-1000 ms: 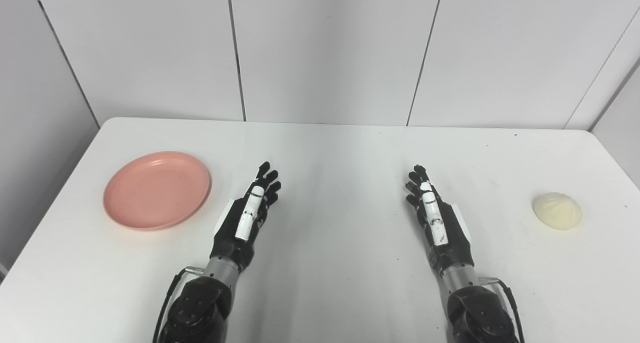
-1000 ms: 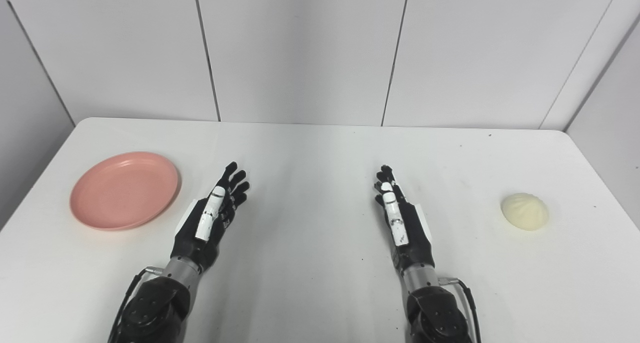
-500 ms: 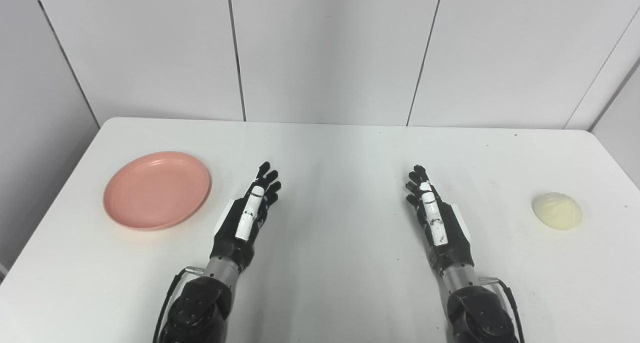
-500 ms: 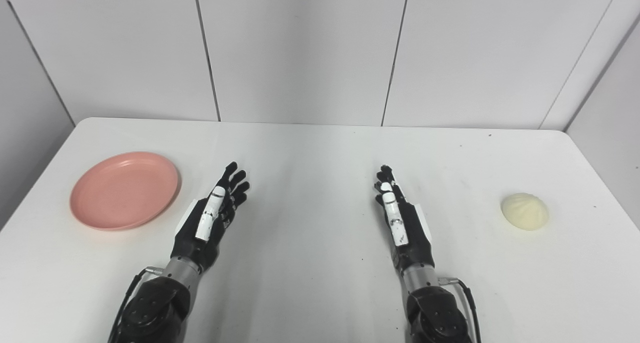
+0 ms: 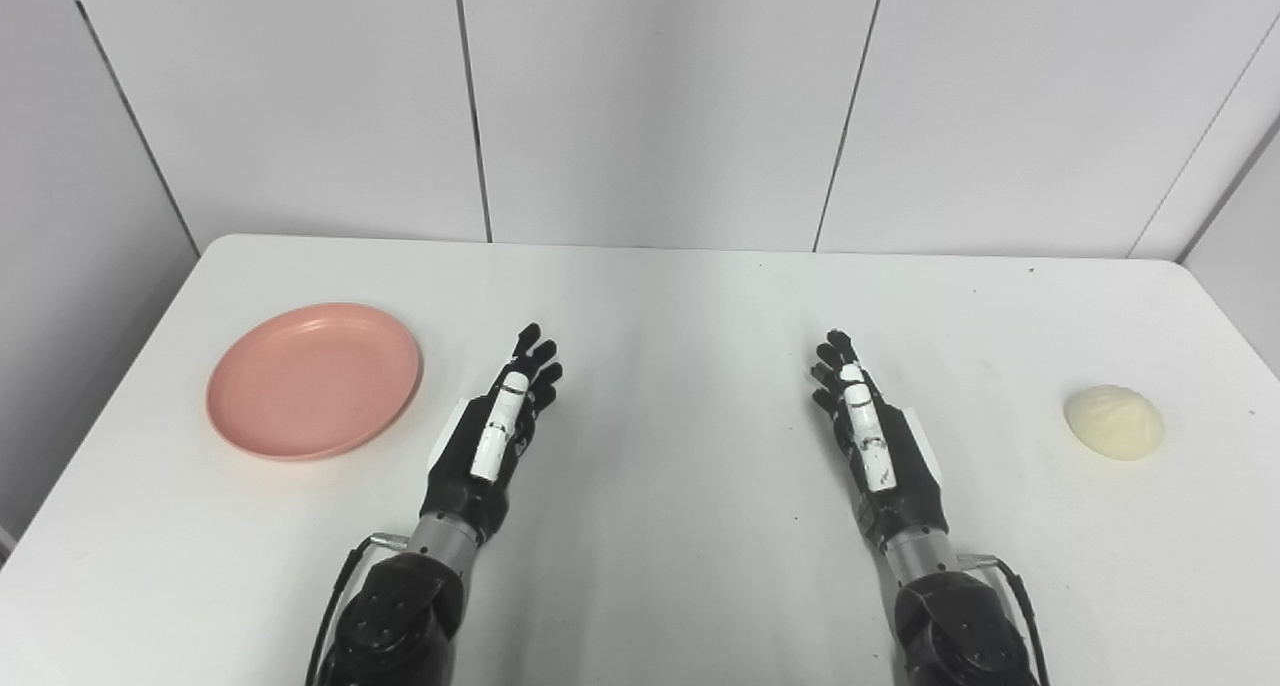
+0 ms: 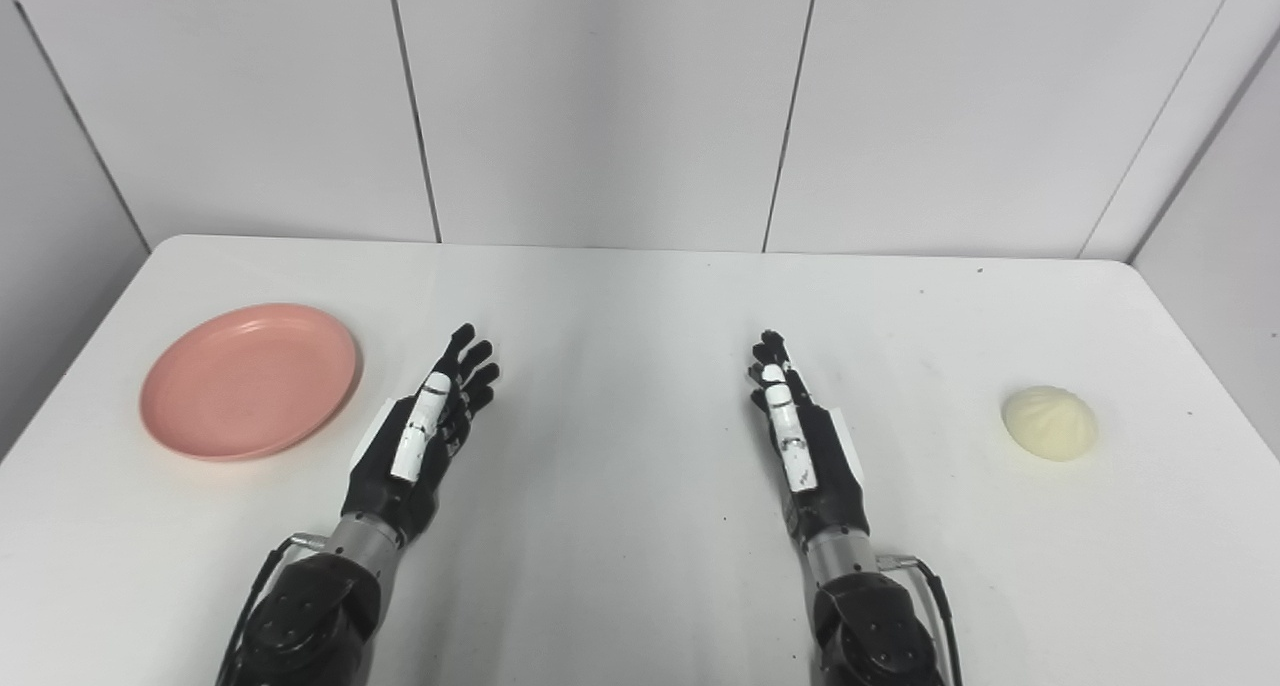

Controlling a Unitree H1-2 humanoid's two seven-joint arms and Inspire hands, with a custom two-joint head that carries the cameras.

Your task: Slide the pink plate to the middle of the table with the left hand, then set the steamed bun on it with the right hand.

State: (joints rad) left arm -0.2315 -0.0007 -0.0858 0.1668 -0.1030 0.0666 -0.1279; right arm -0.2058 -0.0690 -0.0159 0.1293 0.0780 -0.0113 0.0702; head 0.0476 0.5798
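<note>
Fingers (image 5: 535, 361) outstretched; pink plate (image 5: 314, 380) beside, unobstructed.

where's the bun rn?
The steamed bun sits on the table near its right edge, well to the right of the open right hand, untouched.

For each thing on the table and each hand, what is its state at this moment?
Plate: empty, upright, at the table's left side, untouched.
Bun: lying on the table at the right side, untouched.
Left hand: open, holds nothing, right of the plate.
Right hand: open, holds nothing, left of the bun.
</note>
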